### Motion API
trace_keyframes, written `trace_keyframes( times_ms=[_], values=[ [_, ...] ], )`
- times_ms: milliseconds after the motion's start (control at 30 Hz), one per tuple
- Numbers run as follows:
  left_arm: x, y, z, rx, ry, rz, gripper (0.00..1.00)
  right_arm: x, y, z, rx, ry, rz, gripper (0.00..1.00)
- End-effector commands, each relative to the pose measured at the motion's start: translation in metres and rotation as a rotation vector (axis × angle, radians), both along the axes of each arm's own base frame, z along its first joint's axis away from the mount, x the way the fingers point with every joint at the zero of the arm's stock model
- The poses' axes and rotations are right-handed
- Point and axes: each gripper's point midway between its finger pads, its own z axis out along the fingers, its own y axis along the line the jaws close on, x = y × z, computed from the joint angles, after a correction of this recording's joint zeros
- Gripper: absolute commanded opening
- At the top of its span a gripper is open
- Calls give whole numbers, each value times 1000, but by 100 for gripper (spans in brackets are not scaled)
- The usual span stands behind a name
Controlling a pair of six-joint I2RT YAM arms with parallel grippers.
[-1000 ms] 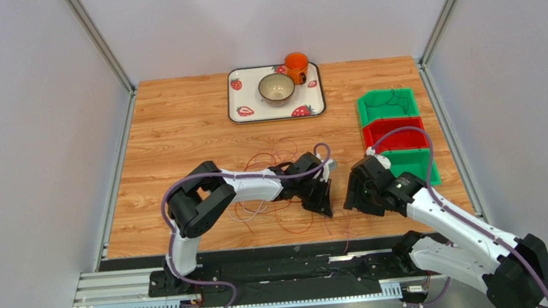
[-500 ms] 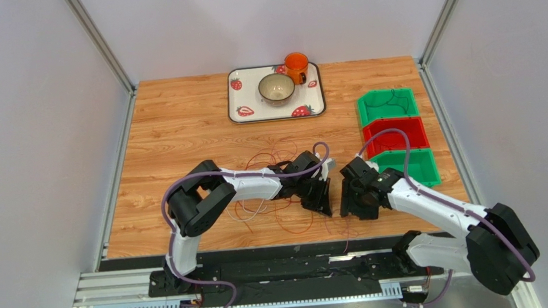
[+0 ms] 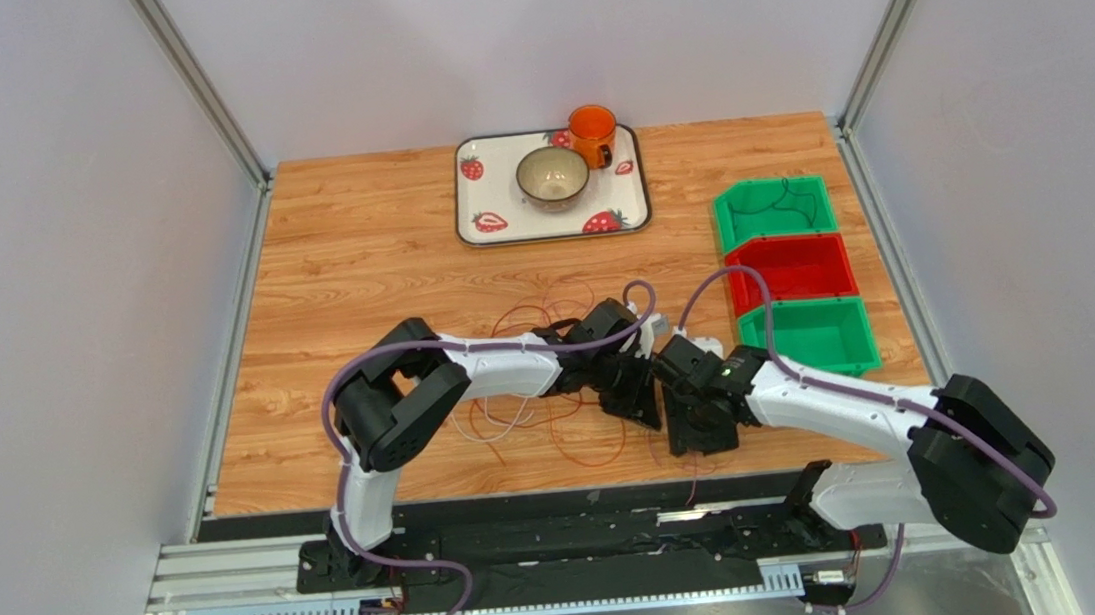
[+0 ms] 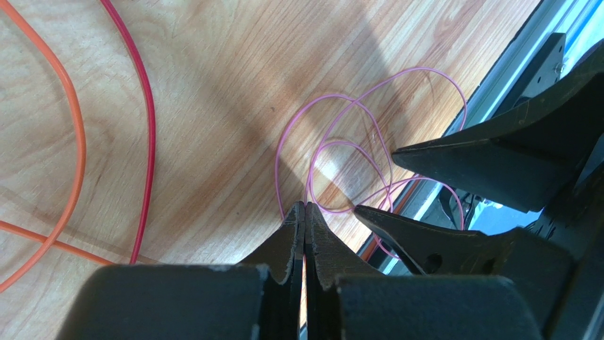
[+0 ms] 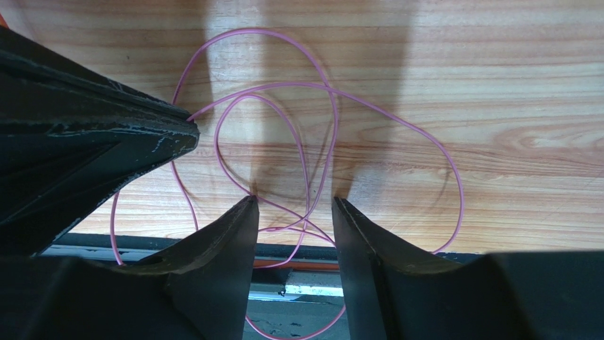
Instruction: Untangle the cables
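Observation:
Thin cables lie in loose loops on the wooden table around my left arm [image 3: 517, 318]. The left wrist view shows an orange cable [image 4: 71, 127], a red cable [image 4: 145, 120] and a pink cable [image 4: 354, 145]. My left gripper [image 4: 305, 207] is shut on the pink cable, near the table's front edge [image 3: 650, 415]. The pink cable's loops [image 5: 333, 92] spread over the wood and hang past the edge. My right gripper [image 5: 292, 202] is open, just above those loops and right beside the left gripper's fingers [image 5: 106, 142]; it also shows in the top view [image 3: 702, 436].
A strawberry tray [image 3: 472, 194] with a bowl [image 3: 553, 175] and an orange mug [image 3: 591, 130] stands at the back. Green [image 3: 773, 206], red [image 3: 794, 266] and green [image 3: 813, 335] bins stand at the right. The metal rail [image 3: 531, 543] runs below the table's near edge.
My right arm has lowered its open gripper next to the left gripper and is closing it. The left arm has stayed where it was.

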Motion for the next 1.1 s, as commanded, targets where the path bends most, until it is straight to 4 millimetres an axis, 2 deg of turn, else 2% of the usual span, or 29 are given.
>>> trace_keyframes(
  times_ms=[0,67,200,400,533,567,600,700,733,800,833,900,933,967,1033,1067],
  values=[
    [5,10,-17,53,-21,2,0,6,5,-4,-22,-35,1,46],
    [5,10,-17,54,-22,3,0,6,4,-6,-38,-37,3,40],
    [5,11,-17,54,-22,5,0,5,1,-11,-72,-30,4,17],
    [5,12,-17,58,-25,7,0,3,2,-17,-84,-23,10,0],
    [5,11,-12,43,-33,2,0,6,3,-16,-78,-35,7,0],
    [5,11,-10,39,-35,2,3,7,4,-14,-75,-41,4,0],
    [5,11,-8,32,-41,-1,11,9,6,-11,-68,-50,4,0],
    [5,12,10,-2,-70,2,29,14,8,2,-50,-83,-1,0],
    [5,15,23,-14,-90,7,33,15,8,9,-50,-89,-1,0],
    [9,19,35,-20,-136,28,44,20,9,22,-36,-121,-1,0],
    [9,21,53,-40,-163,33,48,21,9,30,-35,-130,-3,0],
    [12,26,67,-42,-198,41,56,25,9,42,-21,-162,-8,0],
    [11,27,82,-53,-213,40,58,24,7,46,-25,-162,-10,0],
    [12,30,87,-49,-231,43,59,27,9,53,-15,-178,-13,0],
    [12,35,110,-63,-270,52,62,30,10,68,1,-206,-17,0],
    [12,38,118,-68,-289,56,67,31,9,73,6,-217,-19,0]
  ],
)
